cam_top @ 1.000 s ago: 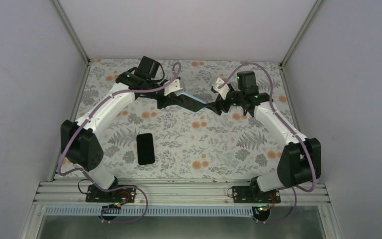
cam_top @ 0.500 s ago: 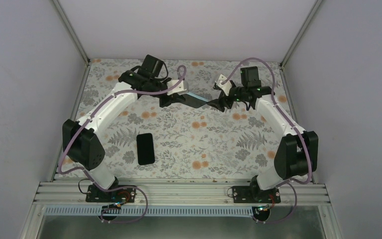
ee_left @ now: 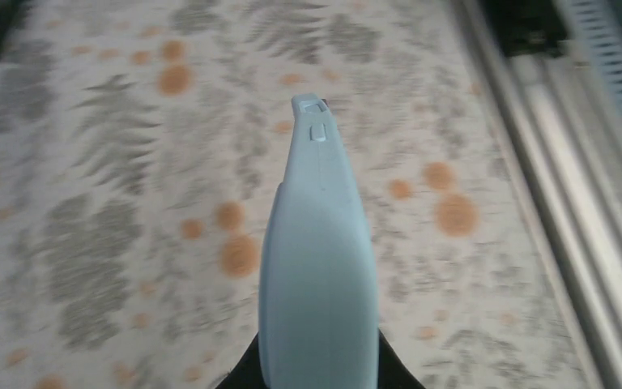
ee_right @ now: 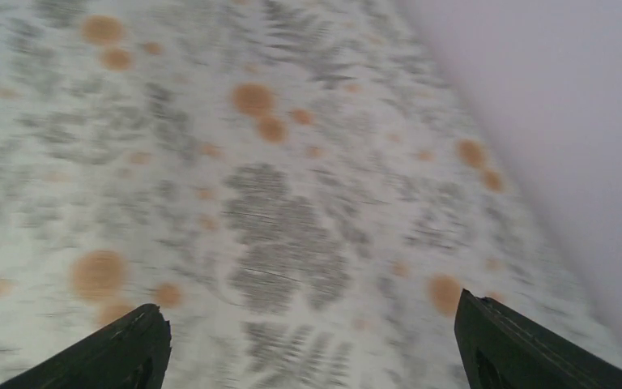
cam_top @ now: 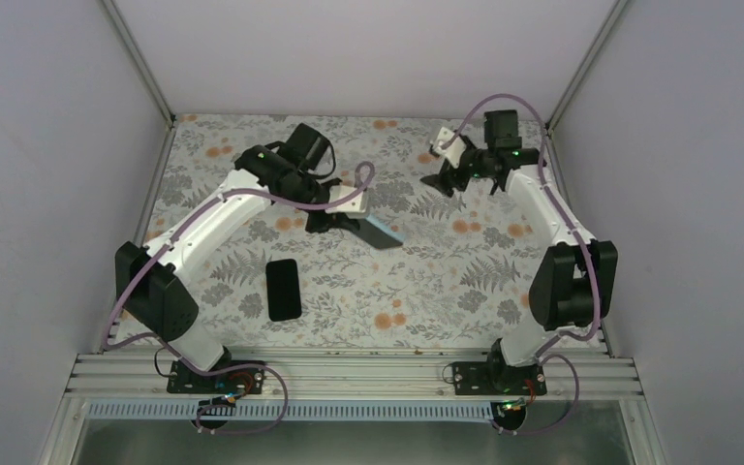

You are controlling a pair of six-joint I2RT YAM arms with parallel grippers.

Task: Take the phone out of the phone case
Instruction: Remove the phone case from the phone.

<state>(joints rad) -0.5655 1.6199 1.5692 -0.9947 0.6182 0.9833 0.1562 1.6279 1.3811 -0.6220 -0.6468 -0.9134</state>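
Note:
The black phone [cam_top: 283, 289] lies flat on the flowered cloth, left of centre, apart from both arms. My left gripper [cam_top: 344, 220] is shut on the light blue phone case [cam_top: 380, 231] and holds it above the cloth near the middle. In the left wrist view the case [ee_left: 317, 267] sticks out edge-on between the black fingers [ee_left: 247, 374], bowed and empty. My right gripper [cam_top: 443, 179] is open and empty at the far right of the cloth. In the right wrist view its fingertips [ee_right: 121, 348] stand wide apart over bare cloth.
The flowered cloth [cam_top: 426, 271] covers the table inside white walls. A metal rail [cam_top: 349, 373] runs along the near edge, also seen in the left wrist view [ee_left: 551, 146]. The back wall is close to my right gripper.
My right gripper has pulled back farther from the case, still open. My left gripper has swung the case nearer.

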